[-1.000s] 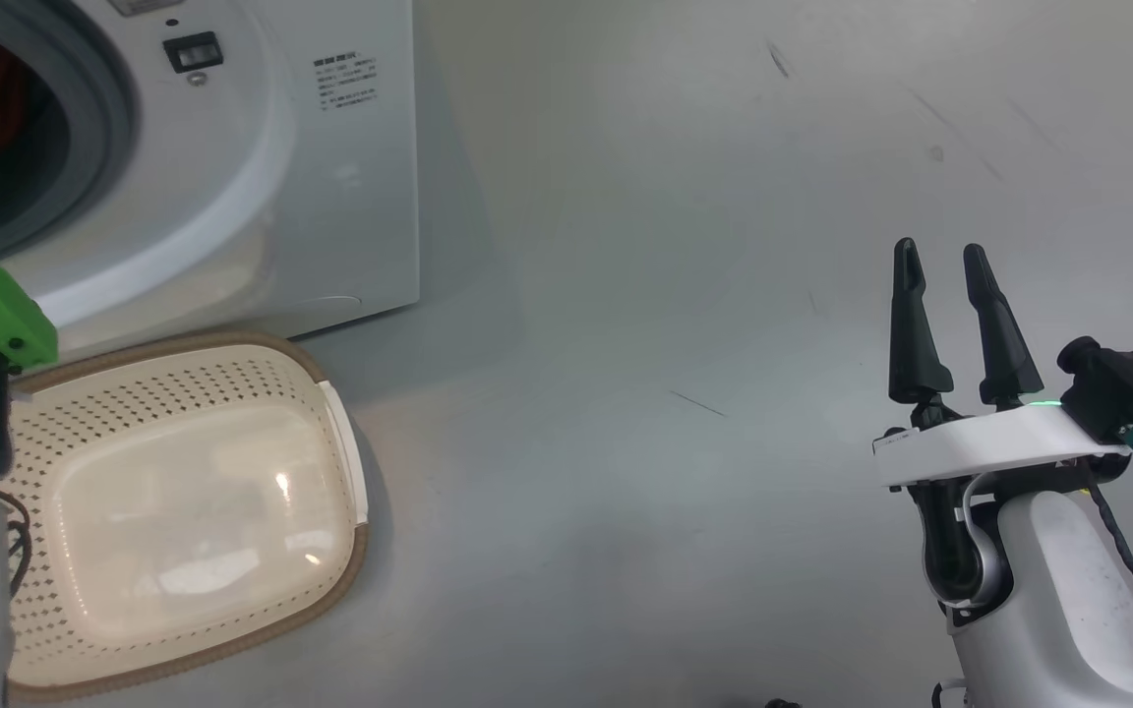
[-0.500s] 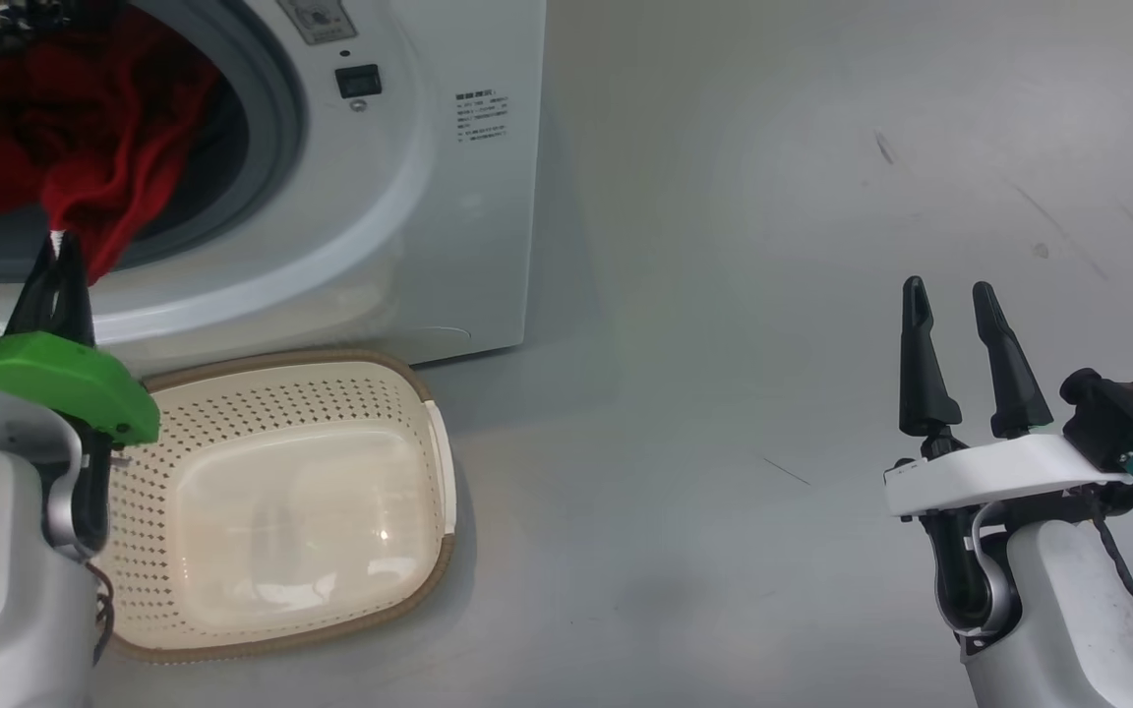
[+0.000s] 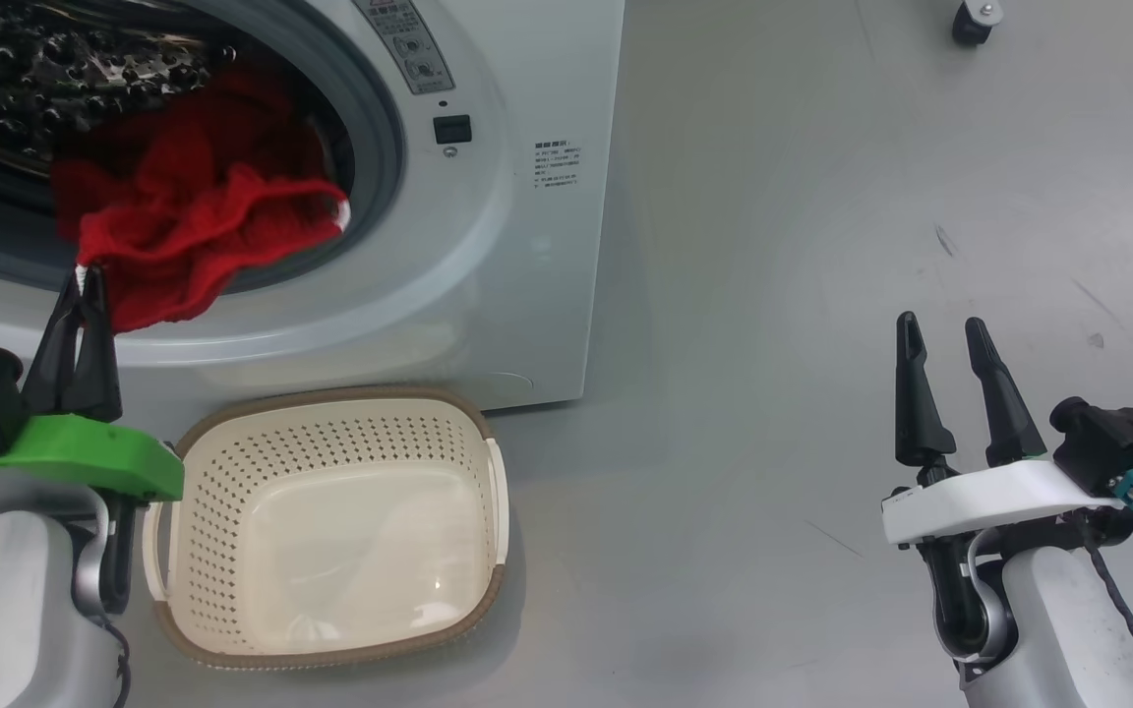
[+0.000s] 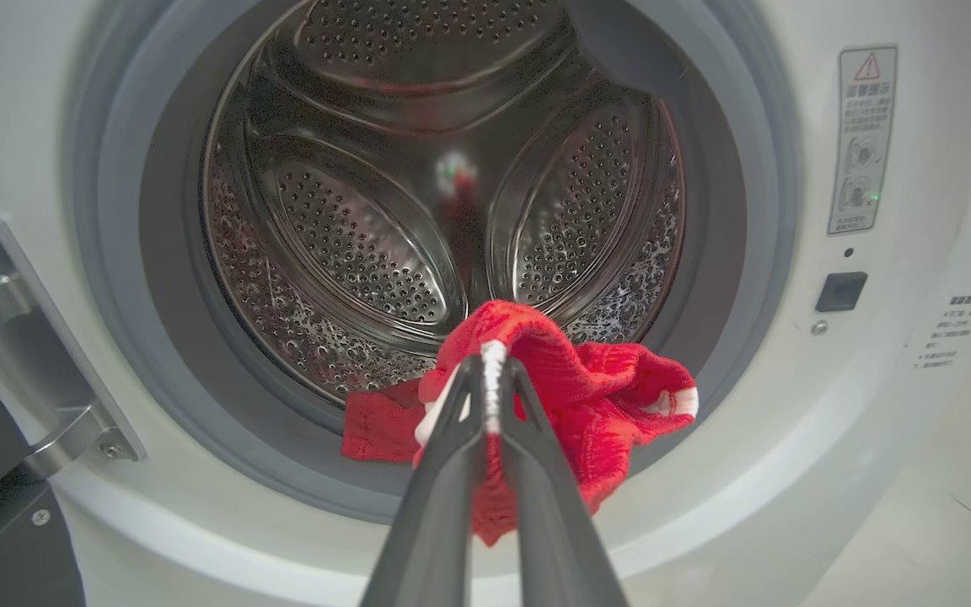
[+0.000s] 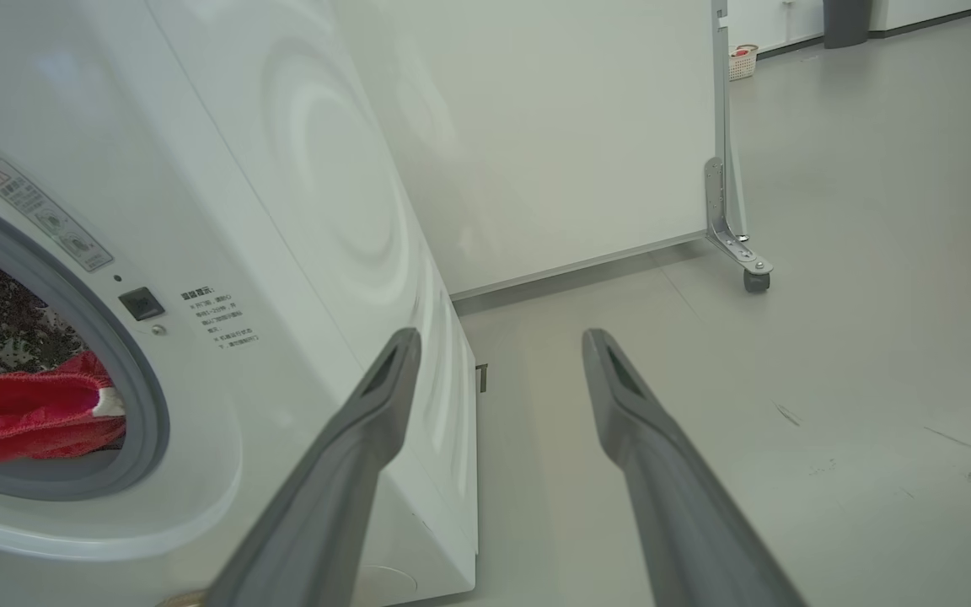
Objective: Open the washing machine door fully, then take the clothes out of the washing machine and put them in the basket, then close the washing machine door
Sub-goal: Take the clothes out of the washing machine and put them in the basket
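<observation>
The washing machine point(image 3: 527, 256) stands open at the upper left, its steel drum point(image 4: 418, 194) bare at the back. Red clothes point(image 3: 193, 226) with white trim spill over the grey gasket point(image 4: 157, 362). My left gripper point(image 3: 85, 280) is shut on the white-trimmed edge of the clothes point(image 4: 587, 388), just in front of the opening and up-left of the basket; the left gripper's tips point(image 4: 490, 362) pinch the trim. The cream basket point(image 3: 488, 492) sits on the floor below the opening. My right gripper point(image 3: 940, 329) hangs open far to the right, and between the right gripper's fingers point(image 5: 502, 337) there is nothing. The door is partly in view.
A metal door hinge point(image 4: 5, 337) juts out at the left of the opening. Behind the machine stands a white panel point(image 5: 536, 126) on casters point(image 5: 755, 278). Grey floor point(image 3: 773, 344) stretches to the right of the machine and basket.
The head camera has swung, bringing the drum opening and whole basket into view. My left gripper, still shut on the red garment, has come into view in front of the opening.
</observation>
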